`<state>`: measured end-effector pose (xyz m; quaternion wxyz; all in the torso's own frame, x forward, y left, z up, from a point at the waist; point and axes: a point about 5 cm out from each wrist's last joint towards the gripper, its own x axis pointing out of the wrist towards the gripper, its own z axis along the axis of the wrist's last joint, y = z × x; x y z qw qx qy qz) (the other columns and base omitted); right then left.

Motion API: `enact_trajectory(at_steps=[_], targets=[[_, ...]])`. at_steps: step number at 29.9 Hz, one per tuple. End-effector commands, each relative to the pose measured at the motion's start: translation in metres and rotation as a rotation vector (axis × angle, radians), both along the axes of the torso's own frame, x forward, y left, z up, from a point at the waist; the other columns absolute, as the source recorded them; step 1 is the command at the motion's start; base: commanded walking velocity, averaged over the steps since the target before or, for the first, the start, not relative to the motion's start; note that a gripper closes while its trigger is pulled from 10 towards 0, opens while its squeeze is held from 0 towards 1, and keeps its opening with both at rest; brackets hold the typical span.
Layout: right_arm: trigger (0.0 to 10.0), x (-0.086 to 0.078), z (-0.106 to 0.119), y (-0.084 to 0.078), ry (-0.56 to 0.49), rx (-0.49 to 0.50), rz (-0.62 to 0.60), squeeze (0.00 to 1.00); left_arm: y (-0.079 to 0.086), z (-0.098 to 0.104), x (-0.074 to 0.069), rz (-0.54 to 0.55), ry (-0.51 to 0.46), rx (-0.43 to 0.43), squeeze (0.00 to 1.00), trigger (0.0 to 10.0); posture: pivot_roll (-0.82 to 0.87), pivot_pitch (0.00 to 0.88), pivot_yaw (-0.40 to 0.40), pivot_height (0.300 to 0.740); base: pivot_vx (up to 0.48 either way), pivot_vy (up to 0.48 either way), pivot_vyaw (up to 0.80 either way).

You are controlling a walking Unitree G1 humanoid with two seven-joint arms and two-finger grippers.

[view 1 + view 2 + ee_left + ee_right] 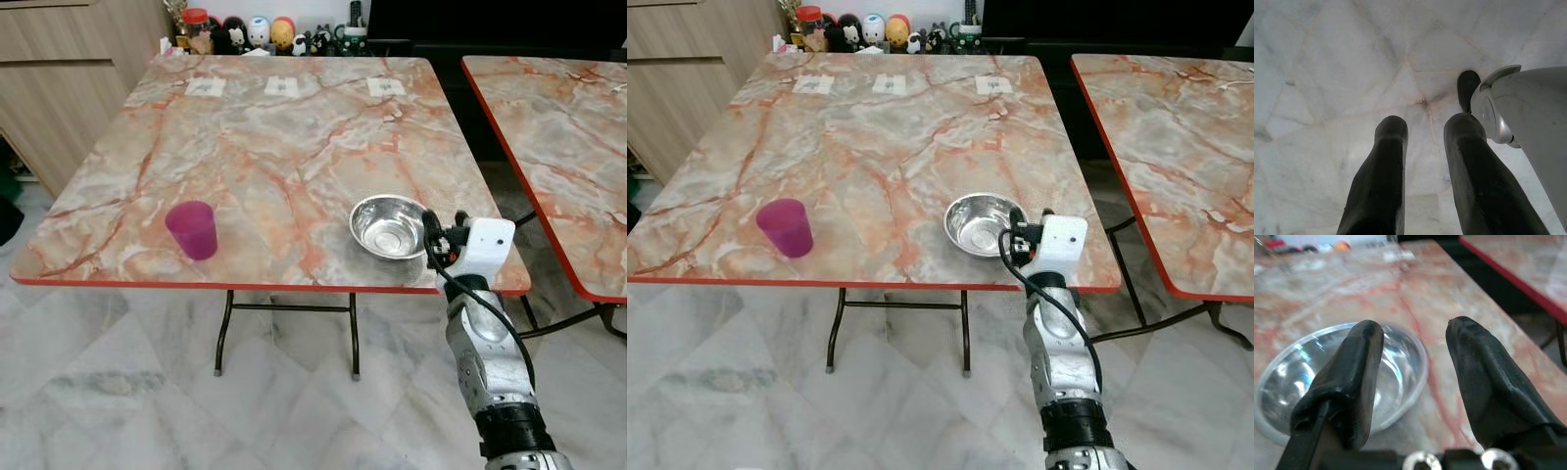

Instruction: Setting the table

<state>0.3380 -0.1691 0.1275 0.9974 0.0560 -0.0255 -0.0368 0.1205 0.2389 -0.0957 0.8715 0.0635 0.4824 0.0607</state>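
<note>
Right gripper hangs released, fingers spread, just beside the steel bowl near the worktop's front edge. Pink cup sits well apart. Left gripper hangs released over the floor.

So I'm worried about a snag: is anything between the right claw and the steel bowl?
Nothing visible. The right claw is open right at the steel bowl's near rim, with bare table around it. The purple cup stands well off to the left.

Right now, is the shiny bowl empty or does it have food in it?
Empty. The steel bowl stands upright on the table, its bare shiny bottom showing.
</note>
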Motion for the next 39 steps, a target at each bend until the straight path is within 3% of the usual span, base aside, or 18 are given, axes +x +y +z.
enact_trajectory(at_steps=[1,4,6,13,19,27,32,34,39], targets=[[10.0,0.004,0.003,-0.005,0.015,0.029,-0.025,0.00,-0.002,-0.003,-0.007,-0.012,0.032,-0.004,0.00,10.0,0.00,0.095,0.001,0.740,0.319,0.000,0.00],[10.0,0.005,0.003,-0.006,0.020,0.014,-0.029,0.00,-0.016,0.007,0.029,-0.046,-0.078,-0.013,0.00,10.0,0.00,0.101,-0.003,0.740,0.325,0.000,0.00],[10.0,0.004,0.003,-0.004,0.017,0.011,-0.024,0.00,-0.021,0.010,0.039,-0.053,-0.110,-0.015,0.00,10.0,0.00,0.105,-0.003,0.740,0.337,0.000,0.00],[10.0,0.002,0.002,-0.004,0.010,0.011,-0.031,0.00,-0.021,0.011,0.040,-0.049,-0.112,-0.015,0.00,10.0,0.00,0.118,-0.002,0.740,0.352,0.000,0.00],[10.0,-0.006,0.004,-0.012,-0.025,0.006,-0.087,0.00,-0.021,0.010,0.040,-0.050,-0.106,-0.003,0.00,10.0,0.00,0.126,-0.005,0.740,0.000,0.000,0.00],[10.0,-0.032,0.010,-0.026,-0.090,0.023,-0.164,0.00,-0.021,0.010,0.039,-0.054,-0.100,-0.002,0.00,10.0,-0.01,0.136,-0.007,0.740,0.000,0.000,0.00],[10.0,-0.045,0.012,-0.030,-0.076,-0.002,-0.150,0.00,-0.020,0.010,0.039,-0.056,-0.100,0.001,0.00,10.0,-0.01,0.136,-0.009,0.740,0.000,0.000,0.00],[10.0,-0.055,0.014,-0.038,-0.058,-0.015,-0.181,0.00,-0.020,0.010,0.039,-0.056,-0.100,0.004,0.00,10.0,-0.02,0.136,-0.011,0.740,0.000,0.000,0.00],[10.0,-0.068,0.008,-0.050,0.061,-0.065,-0.182,0.00,-0.019,0.010,0.040,-0.062,-0.097,0.006,0.00,10.0,-0.03,0.138,-0.008,0.740,0.000,0.000,0.00]])
